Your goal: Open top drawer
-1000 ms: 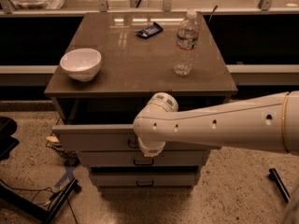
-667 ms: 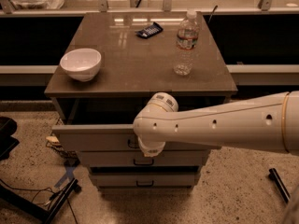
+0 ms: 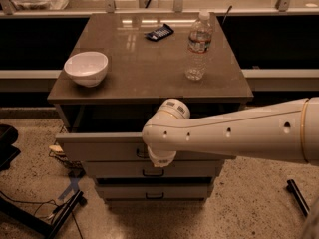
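Note:
The top drawer [image 3: 99, 147] is the widest pale grey front under the brown tabletop [image 3: 149, 63]. It stands pulled out a little, with a dark gap behind its upper edge. My white arm [image 3: 234, 133] reaches in from the right across the drawer front. My gripper is at the arm's end, hidden under the rounded wrist [image 3: 160, 156], right at the drawer's black handle [image 3: 140, 155], of which only the left end shows. The two narrower drawers [image 3: 149, 172] below are closed.
On the tabletop stand a white bowl [image 3: 86, 67] at the left, a clear water bottle [image 3: 198, 46] at the right and a dark snack packet [image 3: 159, 32] at the back. Black stand legs and cables [image 3: 45, 213] lie on the floor at the lower left.

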